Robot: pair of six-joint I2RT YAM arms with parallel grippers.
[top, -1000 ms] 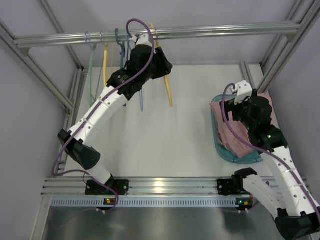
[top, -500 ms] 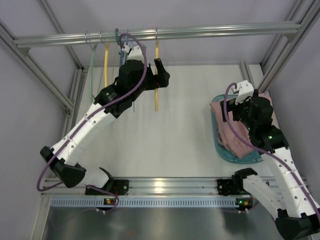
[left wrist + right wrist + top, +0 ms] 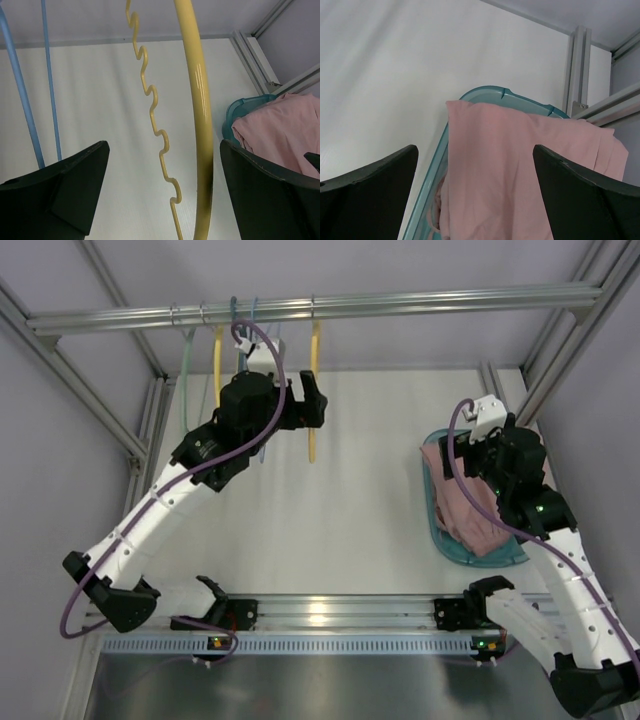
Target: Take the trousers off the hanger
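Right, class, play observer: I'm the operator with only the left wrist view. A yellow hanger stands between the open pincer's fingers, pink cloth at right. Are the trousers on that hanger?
Observer: No; the top view shows the trousers lying in a teal tub, well right of the hanger.
Operator: Is the hanger loose?
Observer: It hangs bare from the overhead rail.
Operator: And the right pincer?
Observer: Its wrist view shows the right pincer open above the trousers, gripping nothing.

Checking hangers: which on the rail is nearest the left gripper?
The yellow hanger alone at the row's right end, framed by the open left gripper.
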